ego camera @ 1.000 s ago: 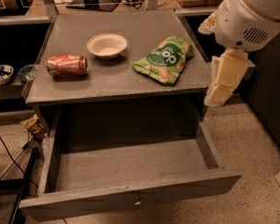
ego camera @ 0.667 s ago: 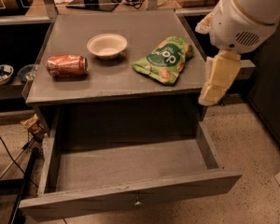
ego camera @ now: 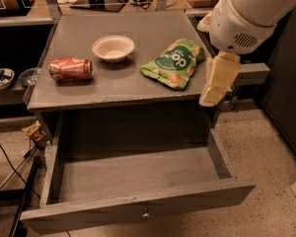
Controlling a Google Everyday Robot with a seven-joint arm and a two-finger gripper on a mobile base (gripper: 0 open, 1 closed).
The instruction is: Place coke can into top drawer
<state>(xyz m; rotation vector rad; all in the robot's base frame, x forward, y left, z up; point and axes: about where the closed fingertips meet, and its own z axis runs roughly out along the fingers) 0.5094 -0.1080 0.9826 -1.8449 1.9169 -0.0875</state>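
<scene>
The red coke can lies on its side at the left of the grey cabinet top. The top drawer stands pulled out below it, its inside bare, with a small metal knob on the front panel. My gripper hangs from the white arm over the cabinet's right edge, far right of the can, just beside the green snack bag. Nothing shows in it.
A white bowl sits at the top's middle back. A green snack bag lies right of it. Small bowls sit on a low shelf at far left. Cables run along the floor at left.
The arm and gripper have shifted a little to the left, toward the cabinet's right edge. The can, bowl, bag and drawer have not moved.
</scene>
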